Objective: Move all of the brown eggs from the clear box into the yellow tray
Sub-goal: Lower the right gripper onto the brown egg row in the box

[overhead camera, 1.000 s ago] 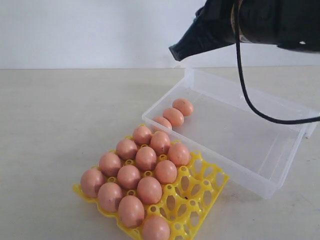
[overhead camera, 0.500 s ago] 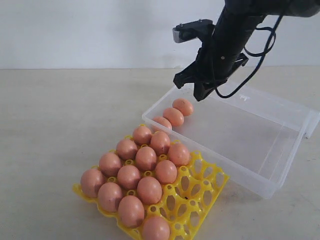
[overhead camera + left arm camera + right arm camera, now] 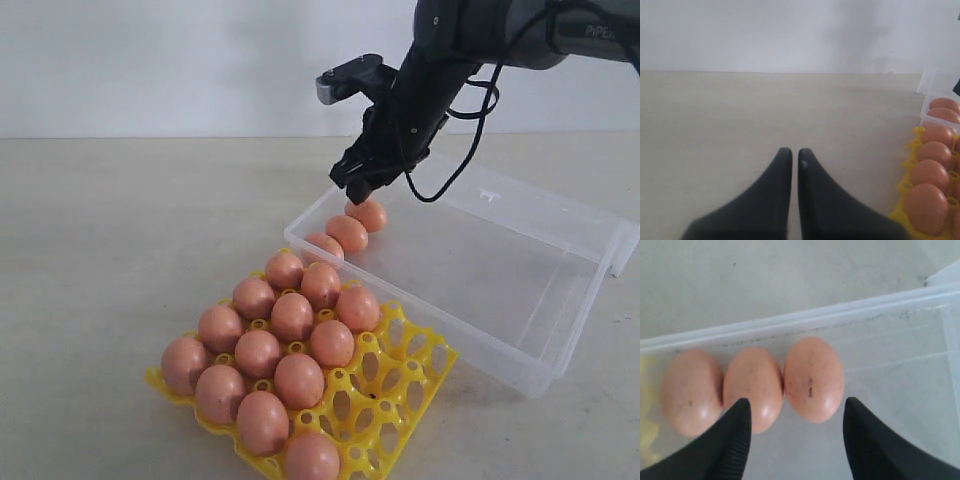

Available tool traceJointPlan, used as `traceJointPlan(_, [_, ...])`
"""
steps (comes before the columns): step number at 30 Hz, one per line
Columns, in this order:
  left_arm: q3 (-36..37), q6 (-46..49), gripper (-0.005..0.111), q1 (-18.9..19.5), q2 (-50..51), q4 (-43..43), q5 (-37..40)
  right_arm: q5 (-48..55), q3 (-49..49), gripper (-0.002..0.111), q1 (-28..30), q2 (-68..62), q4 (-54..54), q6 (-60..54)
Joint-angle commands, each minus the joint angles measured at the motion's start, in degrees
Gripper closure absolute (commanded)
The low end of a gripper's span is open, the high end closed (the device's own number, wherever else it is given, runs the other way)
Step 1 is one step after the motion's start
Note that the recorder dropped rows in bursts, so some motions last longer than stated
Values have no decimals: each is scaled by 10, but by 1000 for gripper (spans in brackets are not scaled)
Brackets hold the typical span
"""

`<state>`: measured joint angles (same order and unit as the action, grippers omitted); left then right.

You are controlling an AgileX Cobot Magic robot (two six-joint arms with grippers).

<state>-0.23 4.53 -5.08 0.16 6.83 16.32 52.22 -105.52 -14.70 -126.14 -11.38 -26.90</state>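
Right arm (image 3: 440, 70) poised over the end egg (image 3: 813, 379) in the box (image 3: 520, 290).
Jaws wide, empty; egg just beyond the tips, its long axis square to their closing line.

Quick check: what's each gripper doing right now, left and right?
Left gripper: shut, holding nothing.
Right gripper: open, poised over the end egg in the clear box, holding nothing.

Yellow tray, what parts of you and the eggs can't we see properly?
Exterior view: the front egg in the yellow tray is cut by the bottom edge.
Exterior view: the right end effector covers part of the farthest egg.
Left wrist view: edge cuts the tray.
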Motion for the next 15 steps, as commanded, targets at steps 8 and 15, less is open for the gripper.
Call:
traceJointPlan(8, [2,0,103,-3,-2,-2,-3,-96,-5,60,4,-31,8,-7])
traceJointPlan(15, [2,0,103,-3,-2,-2,-4,-93,-6,60,4,-57,9,-7])
